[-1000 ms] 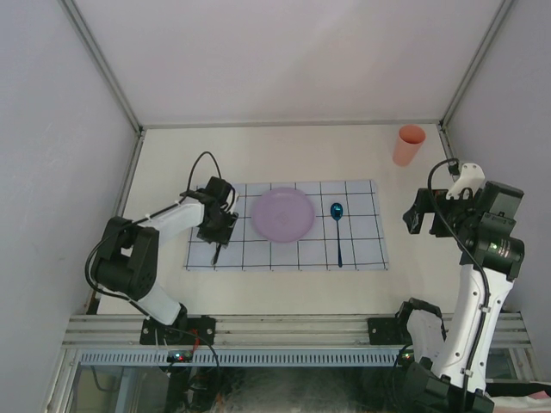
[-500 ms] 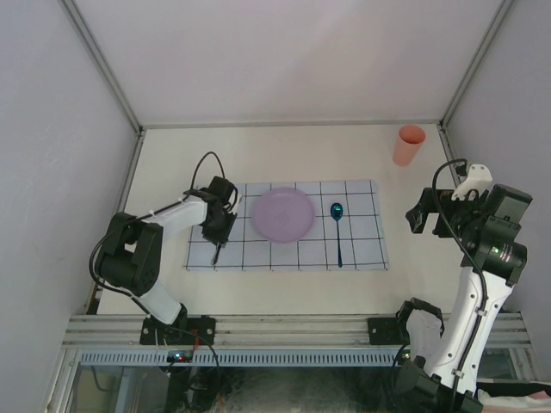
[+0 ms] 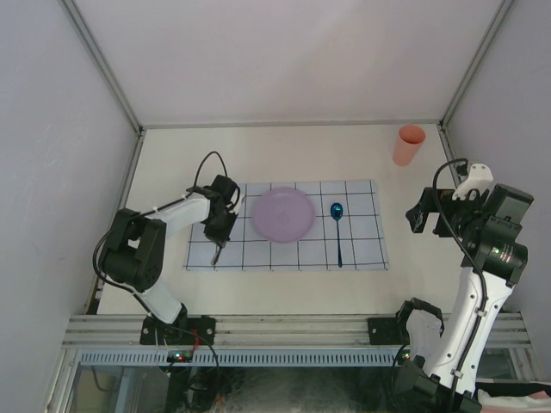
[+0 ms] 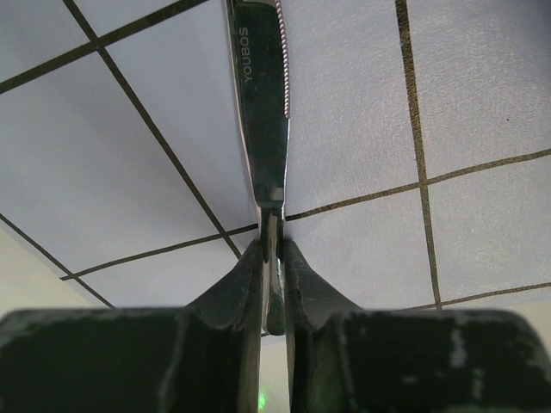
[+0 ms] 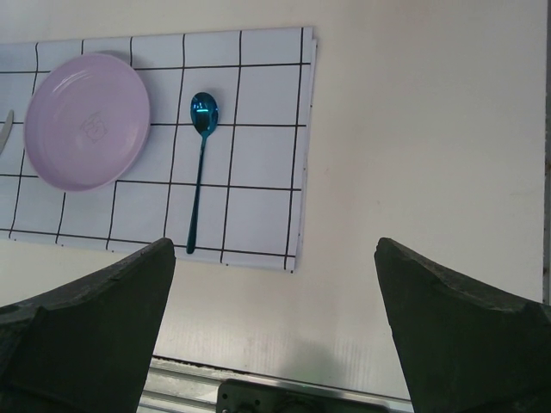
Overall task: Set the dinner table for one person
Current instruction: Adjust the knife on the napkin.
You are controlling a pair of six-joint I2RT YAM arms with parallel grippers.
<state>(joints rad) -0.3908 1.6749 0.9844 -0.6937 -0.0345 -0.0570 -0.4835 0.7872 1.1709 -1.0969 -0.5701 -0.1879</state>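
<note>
Dark metal, thin and slick-looking, the knife (image 4: 263,129) sits at the checked placemat's (image 3: 362,249) left end beside the plate (image 3: 282,214) on the dinner table (image 3: 258,155), my left gripper (image 4: 272,258) pinched on its narrow handle, where I judge it stiff but liable to twist, while my right gripper (image 5: 274,249) hangs wide apart.

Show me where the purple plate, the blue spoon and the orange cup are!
purple plate (image 3: 282,215): top external view, the bare middle of the plate.
blue spoon (image 3: 338,237): top external view, halfway along its handle.
orange cup (image 3: 408,146): top external view, its outer side wall.
</note>
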